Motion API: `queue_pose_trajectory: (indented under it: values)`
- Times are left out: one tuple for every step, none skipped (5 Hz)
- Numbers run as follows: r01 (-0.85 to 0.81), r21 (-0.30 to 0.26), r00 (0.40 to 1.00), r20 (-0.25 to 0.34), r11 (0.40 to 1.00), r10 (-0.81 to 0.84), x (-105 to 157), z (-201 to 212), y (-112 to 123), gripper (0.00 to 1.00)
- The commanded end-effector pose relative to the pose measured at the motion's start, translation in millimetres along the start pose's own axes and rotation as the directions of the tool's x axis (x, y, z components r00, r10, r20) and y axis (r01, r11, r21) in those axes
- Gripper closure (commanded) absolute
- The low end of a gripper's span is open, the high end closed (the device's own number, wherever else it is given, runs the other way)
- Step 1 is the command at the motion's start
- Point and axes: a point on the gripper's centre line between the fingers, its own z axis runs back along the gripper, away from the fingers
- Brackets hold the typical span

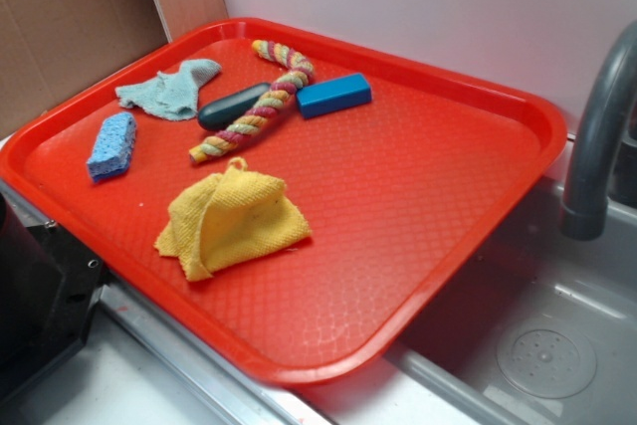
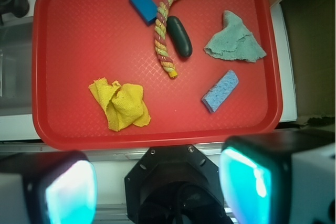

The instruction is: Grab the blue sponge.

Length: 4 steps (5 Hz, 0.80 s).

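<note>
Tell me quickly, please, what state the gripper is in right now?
Gripper: open, holding nothing, well short of the blue sponge on the red tray.

You see the blue sponge (image 1: 111,145) lying near the red tray's (image 1: 438,196) left edge, just below the pale knitted cloth (image 1: 171,90).

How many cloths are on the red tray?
2. The yellow cloth lies crumpled near the tray's front edge. The blue-grey cloth lies at the back left, behind the blue sponge. None seems hidden.
</note>
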Motion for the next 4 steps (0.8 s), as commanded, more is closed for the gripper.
queue_pose_trajectory:
  values:
    - [0.0, 0.0, 1.0, 0.0, 1.0, 0.0, 0, 0, 0, 0.0]
    - [-0.238, 0.089, 0.969, -0.047, 0.967, 0.243, 19, -44, 51, 0.0]
    - [-0.473, 0.127, 0.881, 0.064, 0.872, 0.468, 40, -70, 78, 0.0]
    - [-0.677, 0.145, 0.736, 0.152, 0.722, 0.659, 32, -106, 98, 0.0]
